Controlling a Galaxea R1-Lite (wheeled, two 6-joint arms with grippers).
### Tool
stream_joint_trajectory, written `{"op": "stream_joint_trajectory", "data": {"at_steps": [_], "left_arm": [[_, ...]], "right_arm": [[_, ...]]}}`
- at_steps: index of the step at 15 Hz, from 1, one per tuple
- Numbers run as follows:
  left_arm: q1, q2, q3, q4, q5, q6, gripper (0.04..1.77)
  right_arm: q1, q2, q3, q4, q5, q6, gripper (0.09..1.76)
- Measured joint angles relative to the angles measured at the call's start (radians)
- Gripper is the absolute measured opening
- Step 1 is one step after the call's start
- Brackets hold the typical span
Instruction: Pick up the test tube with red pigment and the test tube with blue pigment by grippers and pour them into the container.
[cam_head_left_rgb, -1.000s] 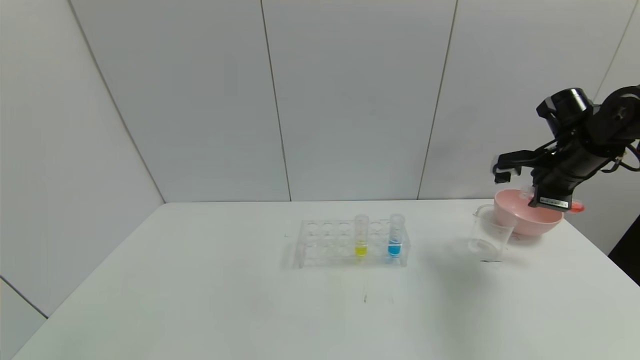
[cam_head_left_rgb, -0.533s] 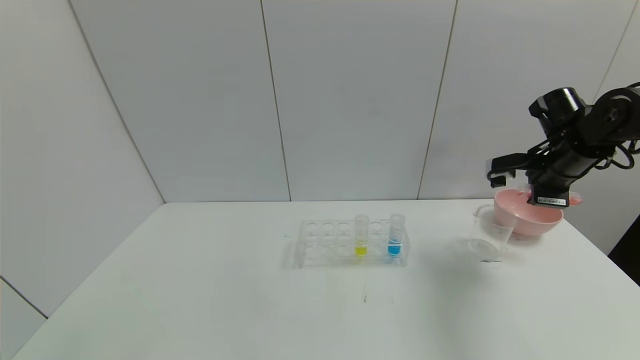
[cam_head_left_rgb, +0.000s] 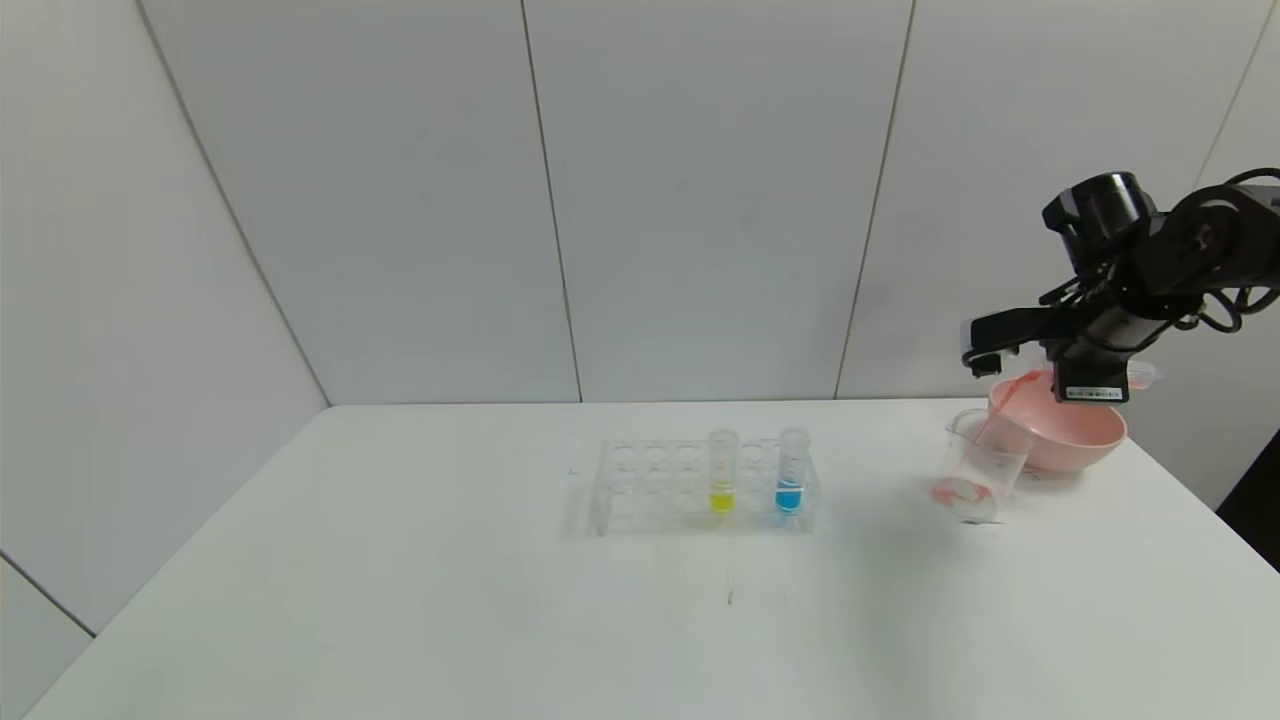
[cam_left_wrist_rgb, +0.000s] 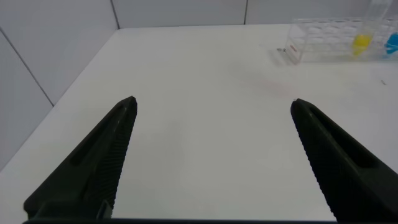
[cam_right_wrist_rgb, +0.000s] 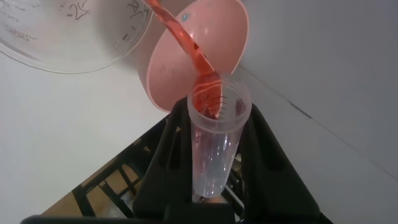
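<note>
Your right gripper (cam_head_left_rgb: 1085, 385) pinches the red tube (cam_right_wrist_rgb: 216, 134) tipped mouth-down over the beaker (cam_head_left_rgb: 975, 467) at the table's right edge; keep that tilt.

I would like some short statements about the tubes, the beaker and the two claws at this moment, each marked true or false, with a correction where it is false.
1. The right claw is shut on the test tube with red pigment. True.
2. Red liquid is streaming from the tilted tube into the glass beaker. True.
3. The test tube with blue pigment lies flat on the table. False: it stands upright in the clear tube rack, next to the tube with yellow liquid.
4. The left claw is shut on a tube. False: it is open and holds nothing, above the table and away from the rack.
5. The beaker stands inside the pink bowl. False: it stands on the table beside the bowl.
</note>
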Motion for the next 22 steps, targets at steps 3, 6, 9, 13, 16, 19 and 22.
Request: {"op": "stream_joint_trajectory", "data": {"at_steps": [3,6,9,13,16,19,22], "left_arm": [[0.0,0.0,0.0,0.0,0.0,0.0,1.76],[0.0,0.0,0.0,0.0,0.0,0.0,1.76],[0.0,0.0,0.0,0.0,0.0,0.0,1.76],[0.0,0.0,0.0,0.0,0.0,0.0,1.76],[0.0,0.0,0.0,0.0,0.0,0.0,1.76],[0.0,0.0,0.0,0.0,0.0,0.0,1.76],[0.0,0.0,0.0,0.0,0.0,0.0,1.76]], "right_arm": [[0.015,0.003,0.0,-0.013,-0.036,-0.061,0.51],[0.035,-0.006,0.0,-0.016,-0.073,-0.121,0.51],[0.052,-0.02,0.0,-0.005,-0.075,-0.173,0.51],[0.059,-0.03,0.0,0.002,-0.075,-0.193,0.51],[0.063,-0.037,0.001,-0.002,-0.069,-0.184,0.51],[0.054,-0.06,0.001,-0.02,-0.03,-0.134,0.51],[0.034,-0.077,0.002,-0.038,0.089,0.028,0.51]]}}
